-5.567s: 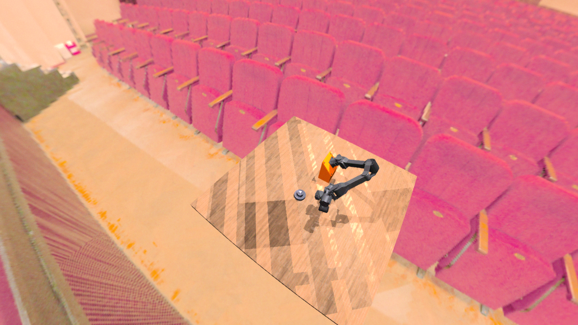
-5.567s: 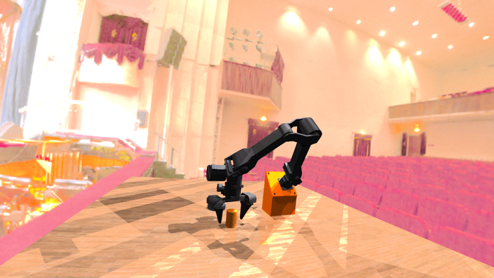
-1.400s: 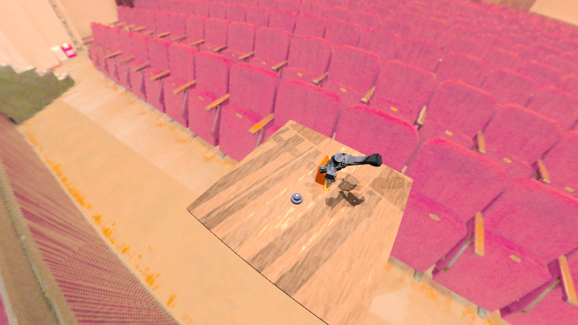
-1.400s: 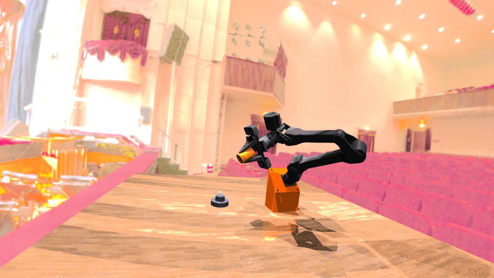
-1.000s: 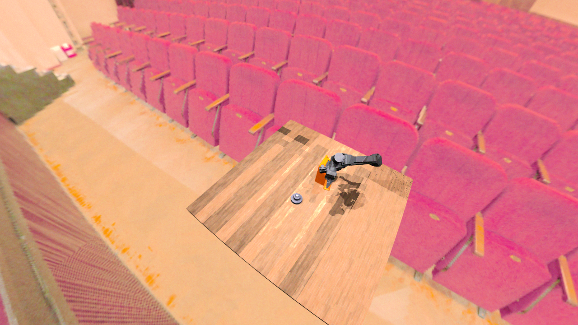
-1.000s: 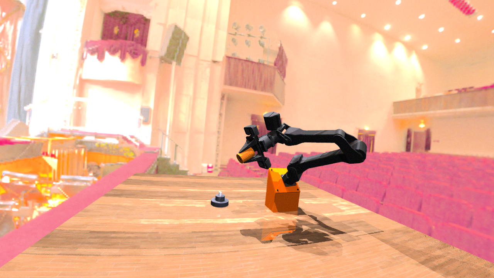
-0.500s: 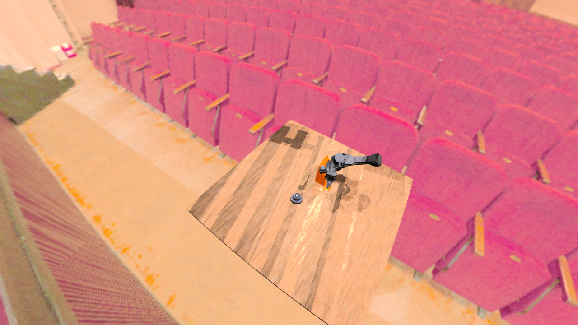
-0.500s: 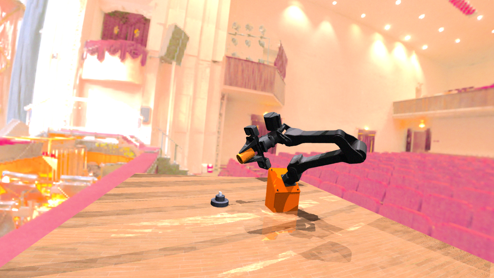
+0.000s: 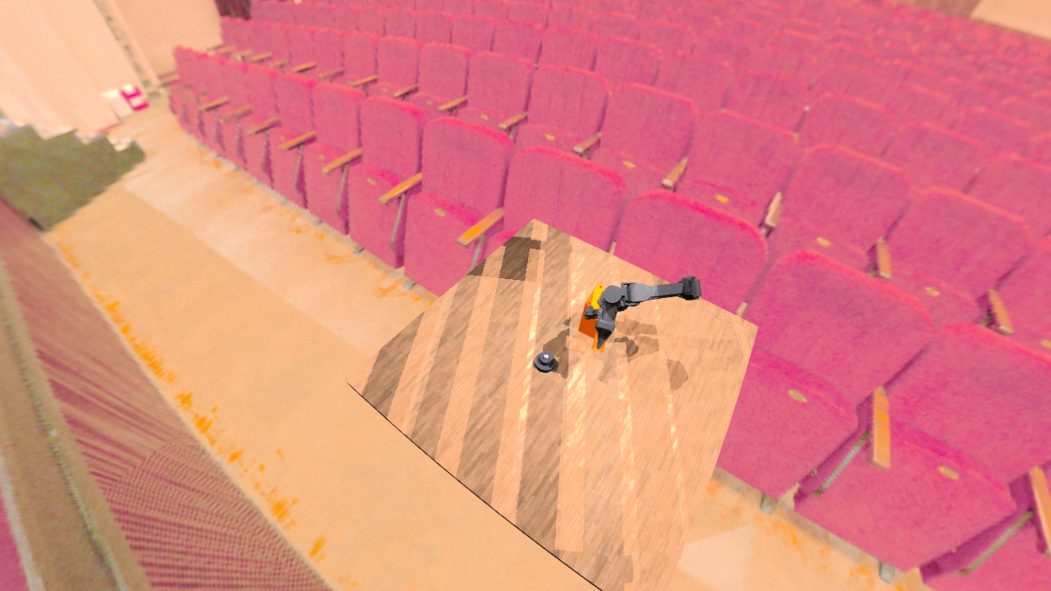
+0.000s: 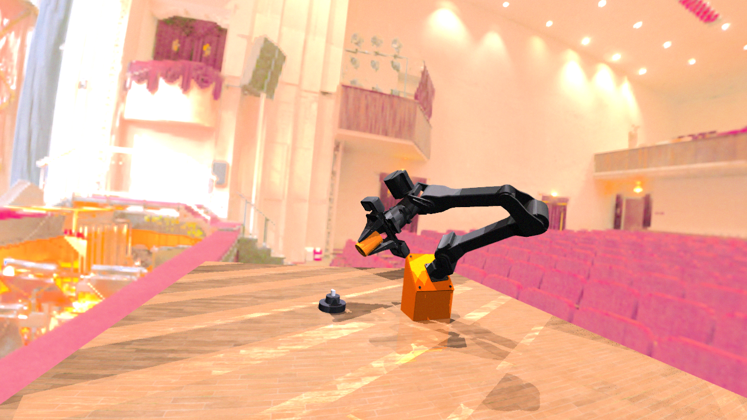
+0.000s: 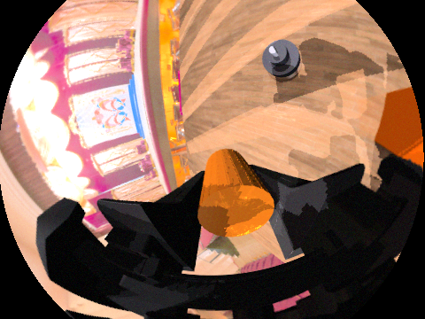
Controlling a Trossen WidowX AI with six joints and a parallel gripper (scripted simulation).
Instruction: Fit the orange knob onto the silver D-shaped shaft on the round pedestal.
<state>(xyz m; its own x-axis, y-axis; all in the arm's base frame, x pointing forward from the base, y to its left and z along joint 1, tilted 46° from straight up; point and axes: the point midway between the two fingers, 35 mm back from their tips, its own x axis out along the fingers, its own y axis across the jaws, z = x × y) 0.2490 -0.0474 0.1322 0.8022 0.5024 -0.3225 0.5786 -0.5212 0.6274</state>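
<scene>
The orange knob [image 10: 370,244] [image 11: 235,195] is a tapered cylinder, tilted, with one end facing down and to the left in the exterior view. My gripper [image 10: 372,242] [image 11: 227,172] is shut on it, one finger on each side, high above the table. The knob's hole is not visible in the wrist view. The dark round pedestal [image 9: 544,364] [image 10: 332,306] [image 11: 289,71] stands upright on the table, below and to the left of the gripper in the exterior view. Its short silver shaft [image 10: 333,293] [image 11: 274,51] points up, bare. The shaft's flat side cannot be made out.
The arm's orange base [image 9: 587,323] [image 10: 433,304] [image 11: 400,117] stands on the wooden table [image 9: 470,441] [image 10: 250,375], to the right of the pedestal in the exterior view. The black arm arches above the base. Shadows fall beside the pedestal and base.
</scene>
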